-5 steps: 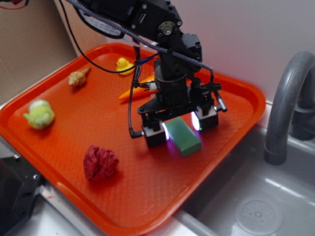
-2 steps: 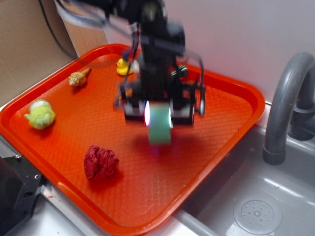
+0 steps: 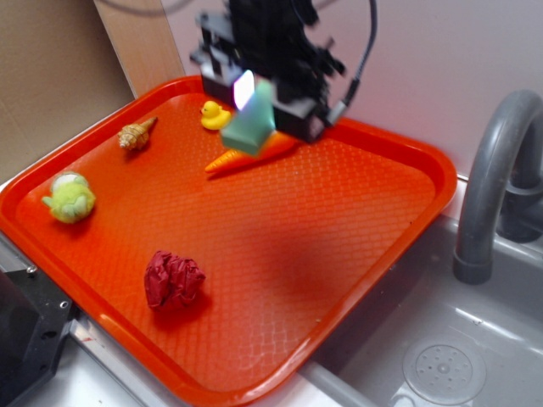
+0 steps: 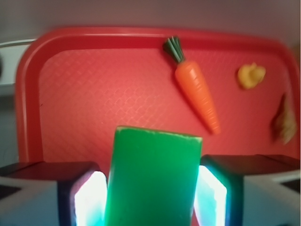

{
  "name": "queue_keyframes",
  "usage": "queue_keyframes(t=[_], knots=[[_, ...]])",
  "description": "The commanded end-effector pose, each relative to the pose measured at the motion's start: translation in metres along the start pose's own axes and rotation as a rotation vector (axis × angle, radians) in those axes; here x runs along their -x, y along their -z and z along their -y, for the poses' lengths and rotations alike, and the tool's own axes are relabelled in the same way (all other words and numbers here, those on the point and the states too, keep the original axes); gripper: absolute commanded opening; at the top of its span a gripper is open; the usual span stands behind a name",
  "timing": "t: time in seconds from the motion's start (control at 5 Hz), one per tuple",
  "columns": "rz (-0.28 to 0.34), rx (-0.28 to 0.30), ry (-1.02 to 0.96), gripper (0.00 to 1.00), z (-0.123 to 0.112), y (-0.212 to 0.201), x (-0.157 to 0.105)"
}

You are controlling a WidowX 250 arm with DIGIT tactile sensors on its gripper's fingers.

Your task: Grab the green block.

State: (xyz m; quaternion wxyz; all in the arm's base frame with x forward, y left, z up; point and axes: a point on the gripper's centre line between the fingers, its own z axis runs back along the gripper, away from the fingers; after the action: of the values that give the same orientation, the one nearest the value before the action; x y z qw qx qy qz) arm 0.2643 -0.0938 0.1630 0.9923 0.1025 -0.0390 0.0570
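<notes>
Wrist view shows the block [image 4: 153,181] clamped between the two lit pads of the hand [image 4: 151,197], each pad flat against a long side, the jaws closed to the block's width. In the exterior view the hand [image 3: 254,106] hangs high over the tray's [image 3: 399,220] far side at about 12 o'clock, and the block [image 3: 251,127] tilts clear of the tray floor, with nothing under it. The grab looks done, and the step in hand is the lift. What comes next calls only for a firm grip and a steady arm, since the block is smooth and hangs mostly below the pads, so a slack squeeze could let it slip.

Farther back lies the carrot [image 3: 250,154], partly hidden by the block; a drop would land on bare tray. The duck [image 3: 215,114] sits at 11 o'clock, the shell [image 3: 135,133] at 10, the plush [image 3: 68,197] at 9, and a red crumpled lump [image 3: 172,278] at 7. A grey tap [image 3: 492,186] stands off the tray at 3 o'clock, well apart. Nothing blocks upward travel.
</notes>
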Motion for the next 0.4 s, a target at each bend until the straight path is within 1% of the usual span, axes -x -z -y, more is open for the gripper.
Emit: queue_keyframes(t=[0.0,0.2], knots=[[0.088,0.043,0.092,0.0,-0.068,-0.051,-0.026],[0.084,0.054,0.105,0.0,-0.083,-0.054,-0.024]])
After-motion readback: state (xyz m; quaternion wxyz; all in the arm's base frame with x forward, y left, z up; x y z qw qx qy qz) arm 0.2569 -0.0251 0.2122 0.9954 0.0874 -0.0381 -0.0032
